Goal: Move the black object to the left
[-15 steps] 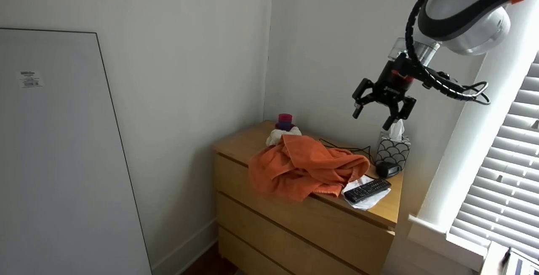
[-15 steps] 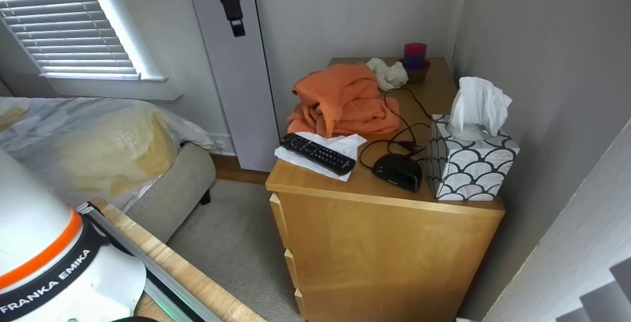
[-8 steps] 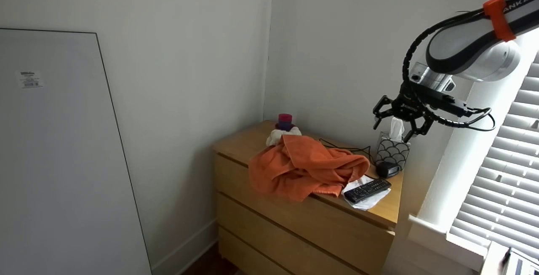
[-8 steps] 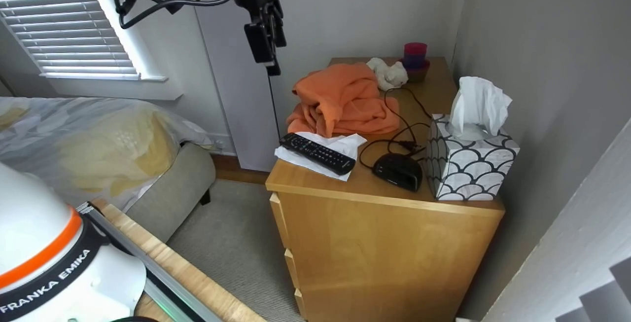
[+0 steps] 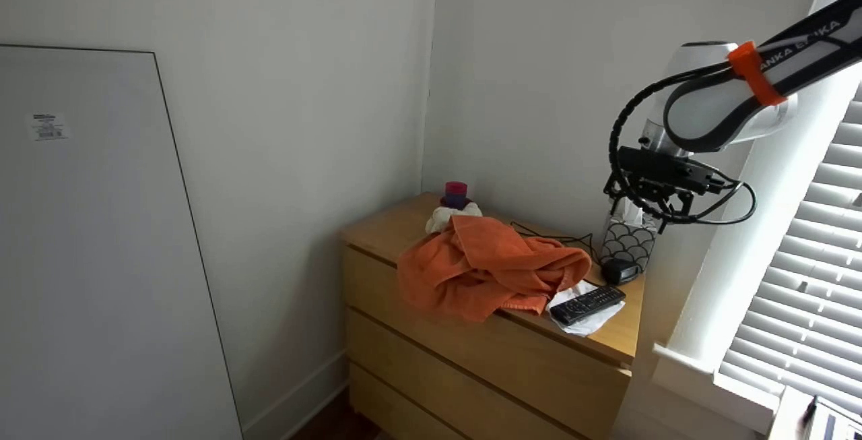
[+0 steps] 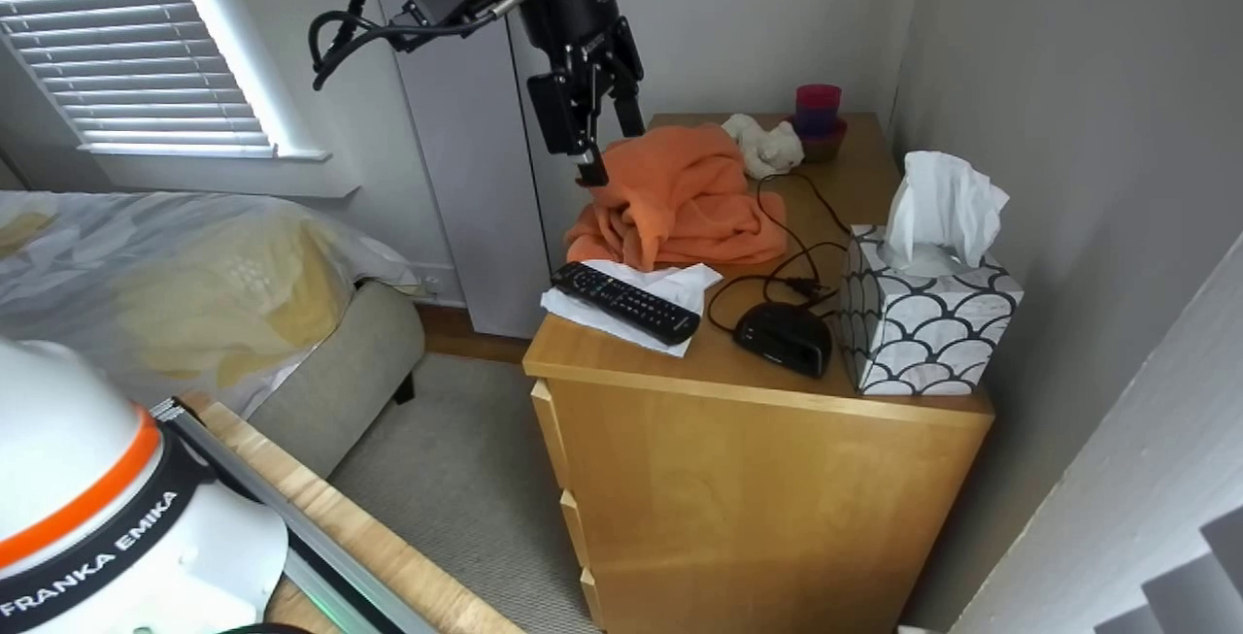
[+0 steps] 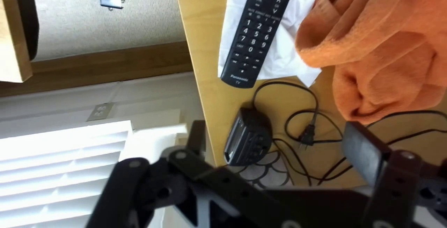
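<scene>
The task seems at an early stage: no black thing is held, so the reach down, the grip, the shift left and the release all look left to do. The sentence could mean either of two black things, and I cannot tell which.

Going left to right in an exterior view, the fingers [image 6: 592, 171] come first, above the bench [image 6: 583, 348] and apart from the black things; the wrist view shows them spread wide, gripping nothing. Next, at the near left corner, a remote [image 6: 626, 302] lies flat on white paper [image 6: 685, 283], with an orange cloth [image 6: 680, 197] beyond it along the left edge. Then comes a clock [image 6: 785, 336] by the near edge, and just beside it a tissue box [image 6: 932, 323] stands at the near right corner.

The remote is long, slim and black, with white-printed number keys, a row of red, green, blue and yellow buttons, and a maker's name at one end. The clock is a squat, rounded black block with buttons on top and a greyish display turned toward the near edge; I can make out no digits. A cord [image 7: 317, 106] loops beside it, its plug [image 7: 307, 135] loose on the bench, and would probably trail along if the clock is moved.
</scene>
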Controlling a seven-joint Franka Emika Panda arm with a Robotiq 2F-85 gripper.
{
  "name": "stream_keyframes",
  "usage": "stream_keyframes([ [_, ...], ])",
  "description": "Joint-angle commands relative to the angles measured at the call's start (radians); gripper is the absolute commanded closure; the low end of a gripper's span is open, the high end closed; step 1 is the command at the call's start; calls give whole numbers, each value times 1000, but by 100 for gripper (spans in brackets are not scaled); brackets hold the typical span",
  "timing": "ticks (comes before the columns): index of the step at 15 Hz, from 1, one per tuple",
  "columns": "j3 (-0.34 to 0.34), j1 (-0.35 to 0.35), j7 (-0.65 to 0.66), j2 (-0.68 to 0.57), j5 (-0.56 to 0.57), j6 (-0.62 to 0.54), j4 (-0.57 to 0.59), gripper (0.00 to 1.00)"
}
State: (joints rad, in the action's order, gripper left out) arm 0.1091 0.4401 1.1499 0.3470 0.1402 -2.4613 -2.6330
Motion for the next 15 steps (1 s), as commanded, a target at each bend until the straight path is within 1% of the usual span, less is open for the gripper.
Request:
stream_keyframes([
  [1, -51, -41, 66, -24, 71, 7, 12, 0],
  [4, -73, -56, 77, -43, 83, 7, 20, 0],
  [10, -74, -64, 76, -36, 82, 6, 20, 0],
  [12, -81, -47, 98, -109, 118, -34, 55, 0],
  [13, -95, -52, 87, -134, 111, -33, 68, 0],
  [15, -115, -42, 108, -190, 144, -54, 93, 0],
])
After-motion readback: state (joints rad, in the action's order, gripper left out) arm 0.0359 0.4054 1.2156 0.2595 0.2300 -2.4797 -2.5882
